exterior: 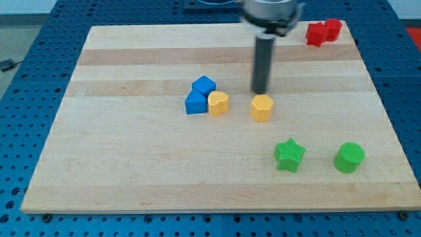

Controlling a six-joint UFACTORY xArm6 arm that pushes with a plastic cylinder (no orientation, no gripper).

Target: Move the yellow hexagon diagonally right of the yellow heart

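Counter: wooden board carrying every block.
Blue blocks: two, touching the yellow heart's left.
Yellow hexagon: right of the yellow heart, apart, level with it.
My tip: just behind the hexagon, seemingly placed to push it nearer.
Fingers: none; a bare rod.

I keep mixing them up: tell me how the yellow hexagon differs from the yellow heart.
The yellow hexagon stands alone; the yellow heart touches a blue block. The yellow hexagon is flat-sided, the yellow heart lobed. My tip is just behind the hexagon, well right of the heart. Both share one yellow.
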